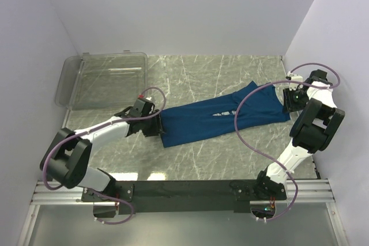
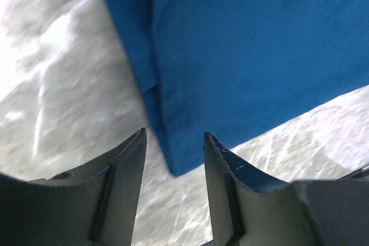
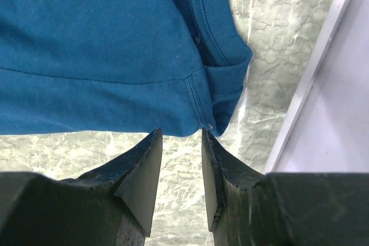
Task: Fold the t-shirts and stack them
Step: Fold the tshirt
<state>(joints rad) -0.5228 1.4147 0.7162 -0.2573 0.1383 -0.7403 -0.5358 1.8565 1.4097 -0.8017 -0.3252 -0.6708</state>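
t-shirt (image 1: 213, 120): table (image 1: 230, 154) centre | bin (image 1: 104, 79): behind-left of it | left fingers (image 2: 124, 188): its left end | right fingers (image 3: 141, 182): its right end

- The t-shirt (image 2: 248, 56) was cut off by the top and right edges of the left wrist view, and by the top and left edges of the right wrist view.
- Its print (image 1: 222, 113) was seen only as a thin pale sliver at the centre of the top view; no design could be made out.
- The table (image 2: 23, 4) was washed out by glare at the upper left of the left wrist view.

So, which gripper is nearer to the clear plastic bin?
Left. The left gripper sits at the end of the t-shirt nearest the bin; the right gripper is at the opposite end, far from it.
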